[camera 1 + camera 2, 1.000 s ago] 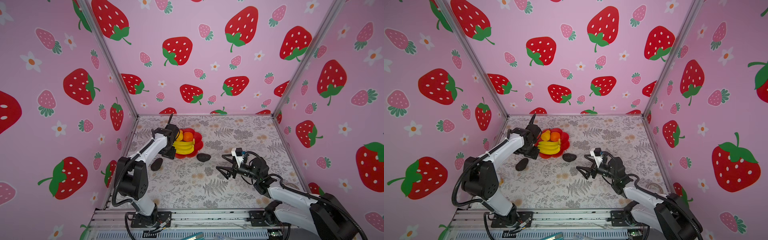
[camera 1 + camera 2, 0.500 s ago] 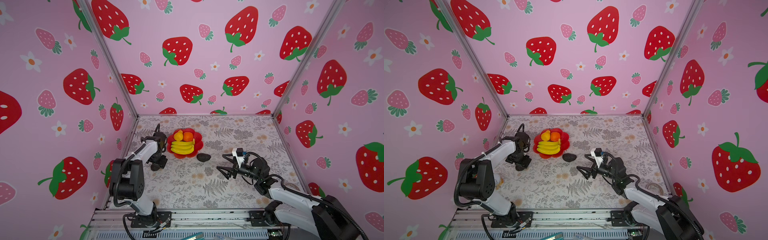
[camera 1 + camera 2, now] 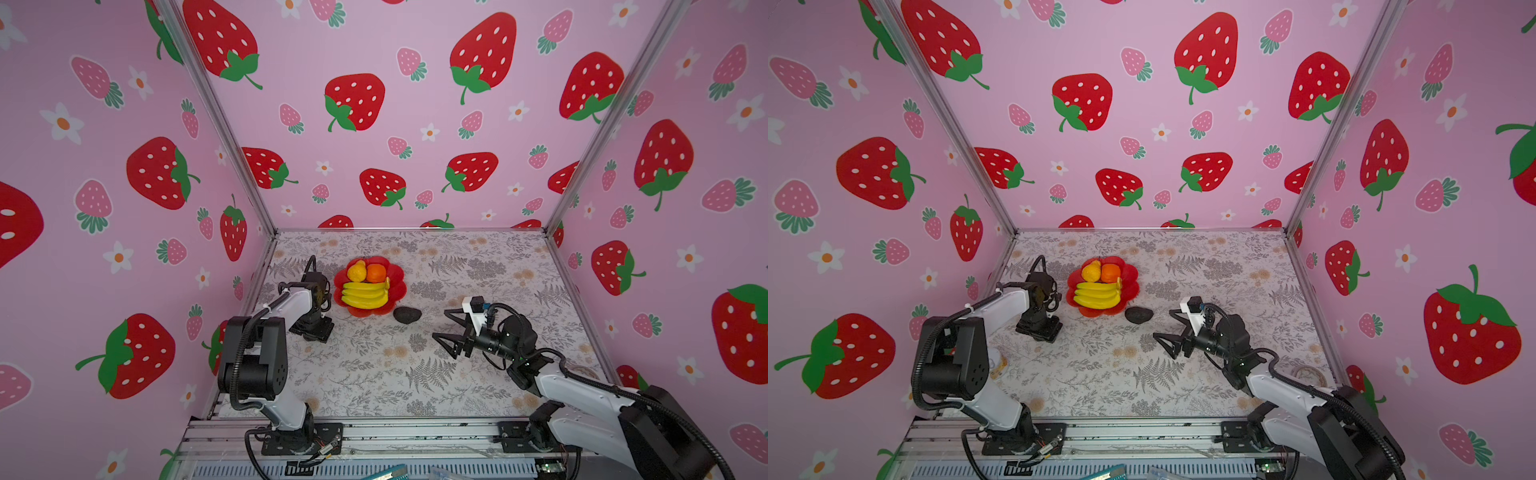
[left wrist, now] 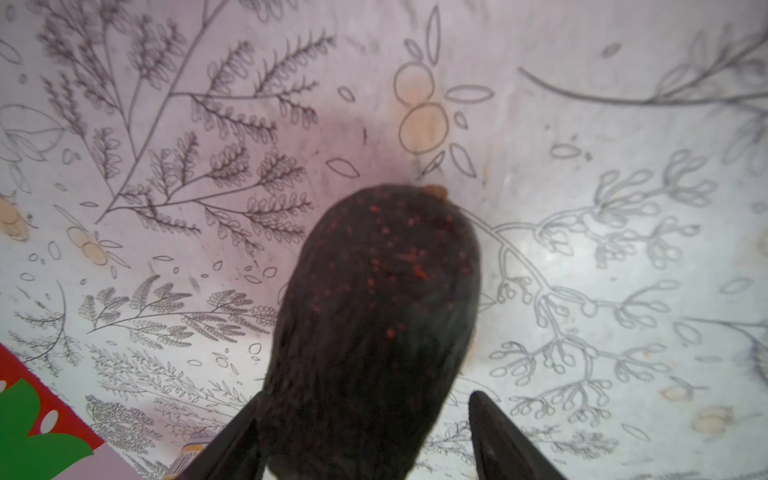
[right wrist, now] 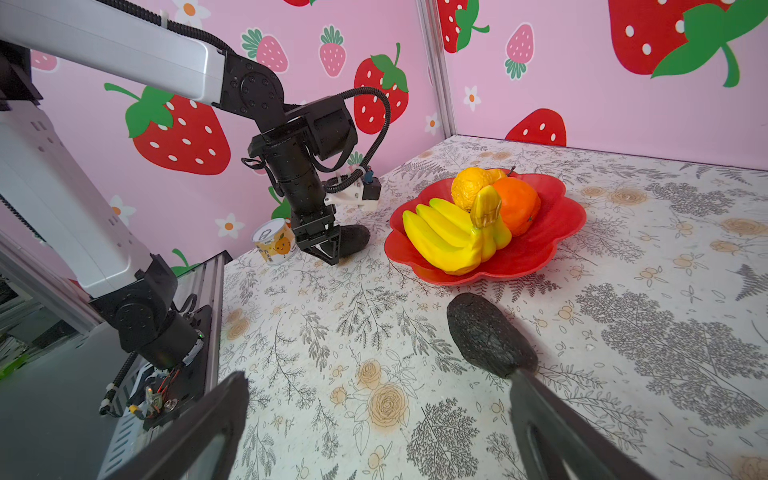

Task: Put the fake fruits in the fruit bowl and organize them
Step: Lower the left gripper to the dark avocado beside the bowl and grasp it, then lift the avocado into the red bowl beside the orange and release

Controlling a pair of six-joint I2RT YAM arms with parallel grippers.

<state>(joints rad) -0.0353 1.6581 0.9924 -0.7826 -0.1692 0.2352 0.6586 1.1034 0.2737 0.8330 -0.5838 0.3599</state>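
The left hand [image 5: 328, 249] is pointing down onto the counter [image 3: 374, 374] just beside the fruit bowl [image 3: 399, 286], on the bowl's left in both top views; its jaws are straddling one dark avocado-like oval [image 4: 374, 299], which is lying on the counter outside the bowl. In the left wrist view one finger [image 4: 245, 432] is meeting the oval's side while the other is standing off with a sliver of counter showing between, so the hand is sitting partly open and not clamped. In the top views this hand [image 3: 311, 330] is hiding the oval. A small tan can [image 5: 276, 245] is standing in front and to the left of the hand, near the wall. The bowl is holding three fruits: the banana bunch [image 3: 365, 295] is lying across its near half; the orange [image 3: 376, 273] and the bumpy yellow pear-like fruit [image 3: 356, 272] are sitting side by side behind it, touching each other. The second dark oval [image 3: 407, 314] is lying on the counter just off the bowl's near right rim, apart from both hands. The right hand [image 3: 439, 323] is hovering above the counter to the right of that oval, pointing toward it; its jaws are spread wide and holding nothing.
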